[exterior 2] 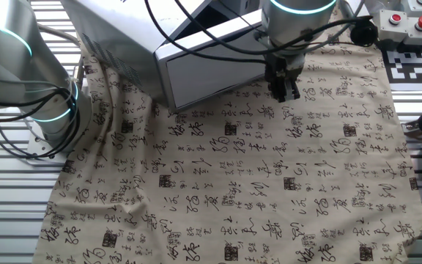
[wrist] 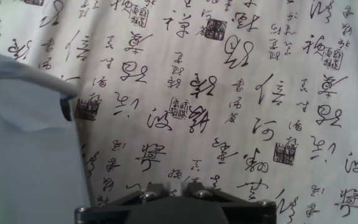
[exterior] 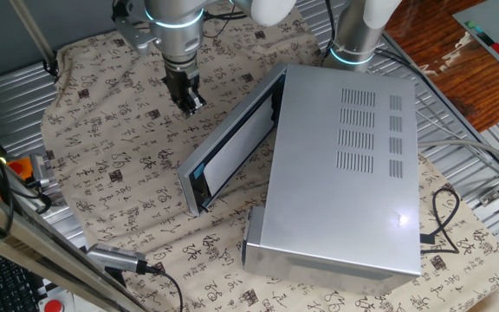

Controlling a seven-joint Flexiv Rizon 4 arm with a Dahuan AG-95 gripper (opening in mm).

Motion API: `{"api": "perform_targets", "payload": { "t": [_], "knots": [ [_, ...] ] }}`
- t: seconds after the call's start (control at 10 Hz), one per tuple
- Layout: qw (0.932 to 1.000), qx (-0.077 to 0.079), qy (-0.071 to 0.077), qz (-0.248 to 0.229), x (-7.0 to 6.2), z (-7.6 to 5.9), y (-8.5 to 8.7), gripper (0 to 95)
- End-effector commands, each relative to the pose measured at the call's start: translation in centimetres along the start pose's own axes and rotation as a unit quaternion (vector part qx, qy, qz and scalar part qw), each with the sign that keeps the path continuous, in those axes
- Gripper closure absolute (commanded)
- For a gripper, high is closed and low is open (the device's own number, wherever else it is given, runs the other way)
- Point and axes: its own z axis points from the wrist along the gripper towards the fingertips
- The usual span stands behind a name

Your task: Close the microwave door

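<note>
The microwave (exterior: 345, 173) is a large silver-grey box with vent slots on its top panel, standing on a patterned cloth. The microwave door (exterior: 232, 147) stands partly open, swung out at an angle from the box's front, pale pane facing outward. My gripper (exterior: 186, 100) hangs over the cloth just beyond the door's outer face, near its free end, apart from it, fingers close together and empty. In the other fixed view the gripper (exterior 2: 284, 88) is right of the door (exterior 2: 211, 70). In the hand view the door (wrist: 23, 155) fills the lower left and the gripper (wrist: 173, 185) is at the bottom edge.
A second robot arm's base (exterior: 353, 39) stands behind the microwave. The cloth (exterior 2: 255, 183) covers the table. A box with red buttons (exterior 2: 405, 18) and a marker board (exterior 2: 412, 62) sit at one edge. A camera on a cable (exterior: 115, 258) lies near the front.
</note>
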Motion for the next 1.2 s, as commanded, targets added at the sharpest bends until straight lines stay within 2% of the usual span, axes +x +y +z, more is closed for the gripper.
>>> {"api": "perform_targets", "payload": {
  "t": [0.1, 0.3, 0.5, 0.6, 0.7, 1.0, 1.2],
  "knots": [
    [1.0, 0.0, 0.0, 0.0, 0.01, -0.01, 0.02, 95.0],
    [0.9997, 0.001, -0.006, -0.023, 0.05, -0.01, 0.03, 95.0],
    [0.9988, 0.003, -0.004, -0.05, 0.11, 0.02, 0.06, 95.0],
    [0.9986, 0.003, -0.003, -0.053, 0.19, 0.05, 0.11, 95.0],
    [0.9993, 0.004, -0.003, -0.036, 0.21, 0.06, 0.11, 95.0],
    [0.9973, 0.006, -0.003, -0.073, 0.42, 0.04, 0.18, 95.0],
    [0.9969, 0.008, -0.001, -0.078, 0.57, 0.04, 0.23, 95.0]
  ]
}}
